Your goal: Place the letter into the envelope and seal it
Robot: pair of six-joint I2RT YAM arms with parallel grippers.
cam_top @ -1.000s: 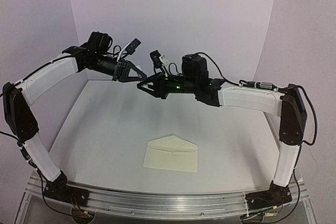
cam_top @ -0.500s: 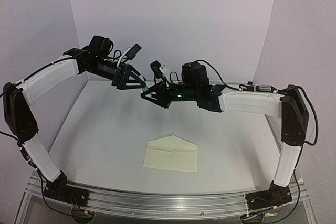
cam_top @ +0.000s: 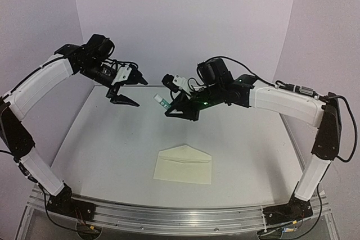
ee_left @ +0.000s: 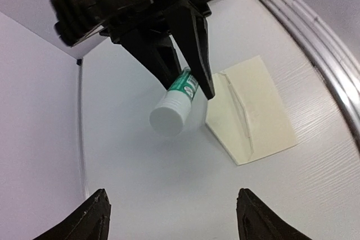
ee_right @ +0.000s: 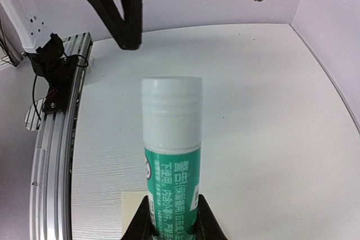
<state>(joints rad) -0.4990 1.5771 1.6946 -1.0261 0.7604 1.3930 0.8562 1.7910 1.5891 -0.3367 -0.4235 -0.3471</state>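
The right pincer (cam_top: pixel 170 109) has its jaws closed on the green-labelled body of a glue stick (ee_right: pixel 171 139); the white cap projects beyond the fingertips; the stick is held aloft over the tabletop (cam_top: pixel 107 139). The left pincer (cam_top: pixel 134 91) stands wide open with nothing between its jaws; it faces the cap, apart from it. The envelope (cam_top: pixel 184 165) lies flat on the tabletop, below the right pincer and nearer the arm bases; neither pincer touches it.

The white tabletop (cam_top: pixel 112 139) carried one flat item, the pale cream envelope (cam_top: pixel 183 167). It lay near mid-width, closer to the front edge than to the back wall, its triangular flap pointing toward the far side. An aluminium rail (cam_top: pixel 180 217) bordered the front edge.
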